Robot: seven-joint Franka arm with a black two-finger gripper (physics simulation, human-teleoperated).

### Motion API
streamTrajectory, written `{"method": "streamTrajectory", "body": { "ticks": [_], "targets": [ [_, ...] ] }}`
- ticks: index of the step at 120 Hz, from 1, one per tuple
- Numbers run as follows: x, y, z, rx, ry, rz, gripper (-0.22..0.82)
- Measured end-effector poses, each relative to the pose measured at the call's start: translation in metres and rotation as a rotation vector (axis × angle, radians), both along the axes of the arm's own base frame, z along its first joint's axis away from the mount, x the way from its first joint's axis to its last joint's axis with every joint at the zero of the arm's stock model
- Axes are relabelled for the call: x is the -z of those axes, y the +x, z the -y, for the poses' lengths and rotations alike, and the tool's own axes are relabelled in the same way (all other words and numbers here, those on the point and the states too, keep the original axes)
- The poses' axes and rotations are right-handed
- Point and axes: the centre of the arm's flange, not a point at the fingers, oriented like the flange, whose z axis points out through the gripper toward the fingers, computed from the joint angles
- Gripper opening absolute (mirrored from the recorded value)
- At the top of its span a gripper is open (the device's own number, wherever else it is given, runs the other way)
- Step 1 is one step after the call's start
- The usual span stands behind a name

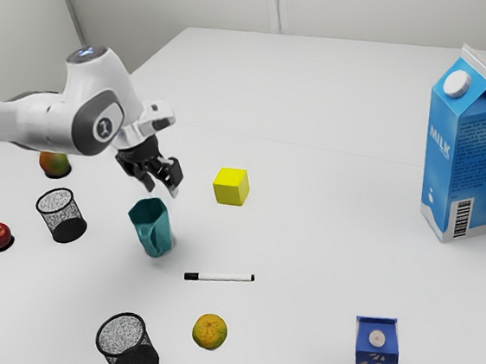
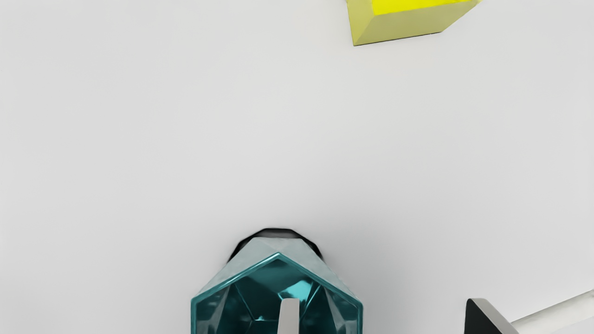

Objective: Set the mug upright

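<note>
The mug (image 1: pixel 152 227) stands upright on the counter (image 1: pixel 324 234), at 6 o'clock from your tool (image 1: pixel 161 189) in the exterior view, handle (image 1: pixel 154 241) toward 6 o'clock. The tool's fingers are apart, gripping nothing. Expect a light, rigid, probably slick body; opposite walls below the rim should offer you the steadiest hold.

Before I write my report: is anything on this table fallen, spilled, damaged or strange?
Nothing stands out. The teal mug stands upright below the open gripper, the large milk carton and small milk carton also stand upright, and I see no spill or damage.
</note>
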Motion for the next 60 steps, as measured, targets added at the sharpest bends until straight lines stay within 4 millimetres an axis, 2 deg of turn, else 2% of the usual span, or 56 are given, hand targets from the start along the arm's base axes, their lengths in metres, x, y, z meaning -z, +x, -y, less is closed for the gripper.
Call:
{"method": "streamTrajectory", "body": {
  "ticks": [10,29,60],
  "targets": [
    [-0.025,0.007,0.002,0.002,-0.005,0.003,0.39],
    [-0.057,0.011,0.006,-0.001,-0.025,-0.018,0.49],
    [-0.129,0.02,0.013,0.02,-0.028,-0.036,0.55]
  ]
}}
